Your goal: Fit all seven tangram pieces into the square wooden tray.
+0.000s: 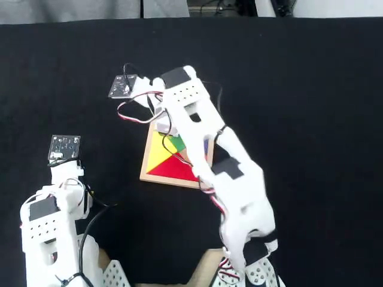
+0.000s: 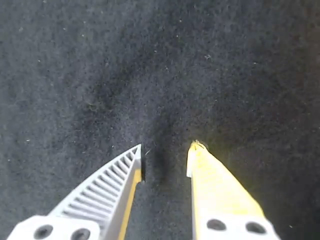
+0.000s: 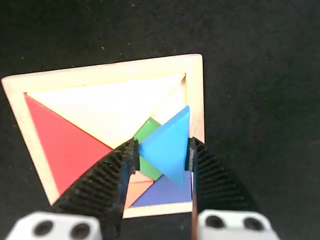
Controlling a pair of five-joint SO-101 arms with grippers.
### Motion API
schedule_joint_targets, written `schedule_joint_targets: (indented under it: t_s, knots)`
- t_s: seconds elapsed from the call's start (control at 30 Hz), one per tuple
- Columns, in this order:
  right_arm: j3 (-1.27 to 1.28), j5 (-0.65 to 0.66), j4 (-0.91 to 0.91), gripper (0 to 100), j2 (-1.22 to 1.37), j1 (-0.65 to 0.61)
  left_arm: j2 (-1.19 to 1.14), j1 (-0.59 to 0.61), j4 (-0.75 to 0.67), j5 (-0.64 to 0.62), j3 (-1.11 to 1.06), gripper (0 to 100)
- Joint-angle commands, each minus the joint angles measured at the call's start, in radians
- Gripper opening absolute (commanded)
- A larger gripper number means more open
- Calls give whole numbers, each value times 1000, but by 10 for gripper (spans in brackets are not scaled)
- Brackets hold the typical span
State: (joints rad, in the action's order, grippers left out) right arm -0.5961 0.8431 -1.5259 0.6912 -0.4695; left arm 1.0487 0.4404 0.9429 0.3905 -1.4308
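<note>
**Right gripper (image 3: 160,155) closed on the blue triangle (image 3: 167,150) over the square wooden tray (image 3: 196,100); task judged nearly complete.**

Right wrist view: a red triangle (image 3: 65,145), a large pale triangle (image 3: 110,105), a green piece (image 3: 147,131), an orange piece (image 3: 140,189) and a purple piece (image 3: 167,196) lay in the tray. A bare-looking wedge between the pale triangle and the rim appeared to be the open seat. Left wrist view: the left gripper (image 2: 165,155) stood open and empty over the black cloth (image 2: 150,60). High view: the right arm (image 1: 197,131) spanned the tray, and the left arm (image 1: 54,221) sat well apart. The blue triangle was not yet seated, and a seventh piece could not be identified.
</note>
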Motion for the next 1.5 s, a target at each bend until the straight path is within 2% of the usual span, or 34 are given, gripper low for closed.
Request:
schedule_joint_targets:
  t_s: [0.0,0.3,0.47,0.63,0.93,1.13,1.33,1.47]
  knots:
    - [-203,3,-81,134,81,-12,9,7,-15,-5,4,159]
    - [-470,3,-212,134,259,-14,9,5,-15,-5,4,159]
    - [-493,3,-215,138,298,-11,9,5,-15,-5,4,159]
    - [-496,-3,-229,194,306,-14,9,4,-15,-5,4,159]
    - [-509,-3,-230,194,297,-8,9,4,-15,-5,4,159]
    - [-518,-48,-241,185,153,28,9,4,-17,-5,4,159]
    - [-364,-150,-241,24,-104,75,11,4,-15,-9,15,159]
    - [-200,-258,-241,11,-312,146,11,8,-15,-44,39,159]
